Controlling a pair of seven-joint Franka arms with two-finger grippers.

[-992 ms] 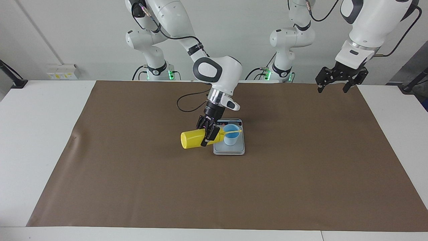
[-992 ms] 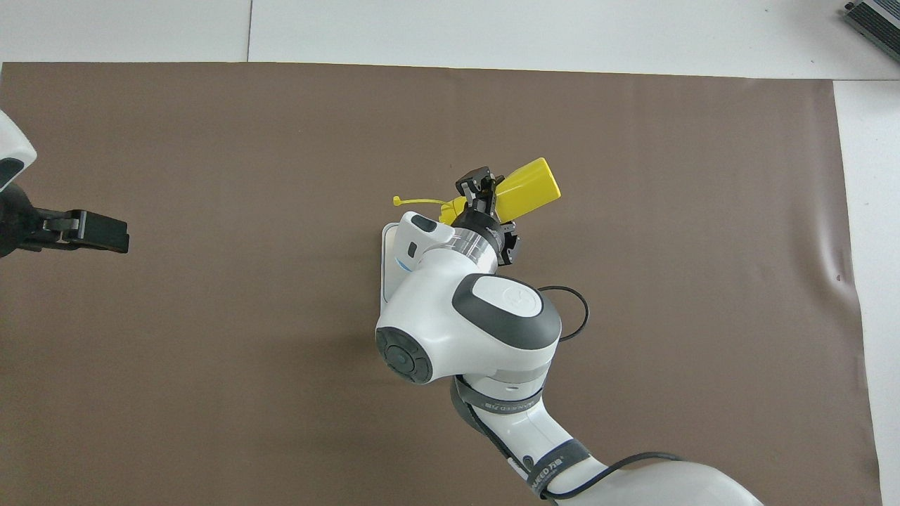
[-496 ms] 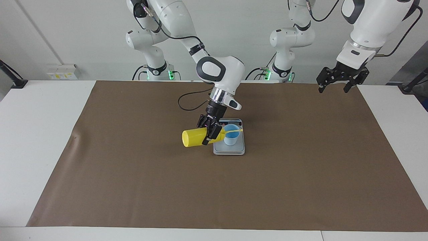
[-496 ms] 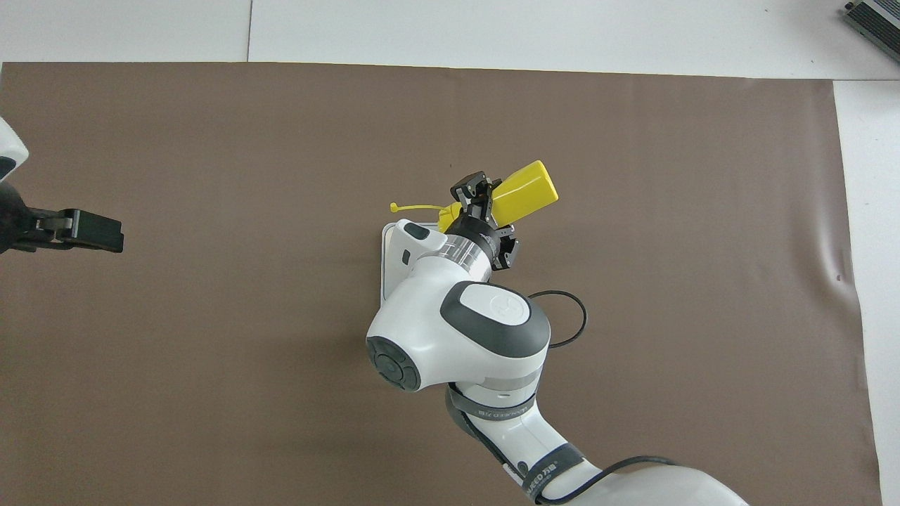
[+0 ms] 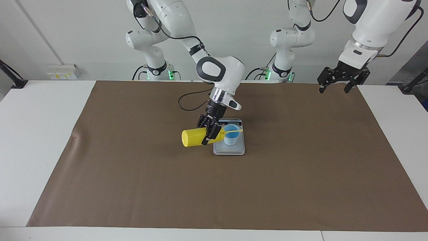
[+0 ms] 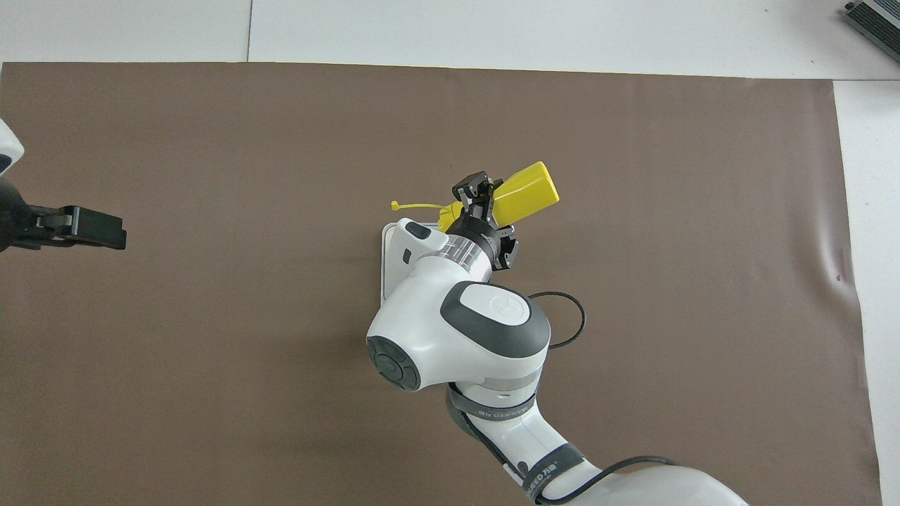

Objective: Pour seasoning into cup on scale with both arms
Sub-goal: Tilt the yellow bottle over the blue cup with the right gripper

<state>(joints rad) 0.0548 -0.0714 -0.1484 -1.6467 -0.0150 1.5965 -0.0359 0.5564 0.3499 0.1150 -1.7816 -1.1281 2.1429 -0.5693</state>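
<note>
Tabletop (image 5: 40, 134), white, carries a brown mat (image 5: 301, 167). The facing view shows the scale (image 5: 229, 148) at mid-mat with the cup (image 5: 231, 135) upright on its plate; overhead, the right arm (image 6: 460, 330) hides the cup and all but one edge of the scale (image 6: 384, 267).

The bottle (image 5: 194, 138) is in the air, long axis near horizontal, base toward the right arm's end of the tabletop, nozzle end at the cup's rim. Its strap (image 5: 234, 131) crosses over the cup's mouth (overhead it pokes out clear of the arm).

The right arm reaches from its base down to mid-mat; the right hand (image 5: 210, 132) slants down, clamped across the bottle near the nozzle end.

The left arm waits; the left hand (image 5: 335, 87) hangs with fingers spread, holding nothing, over the mat's side at its own end.
</note>
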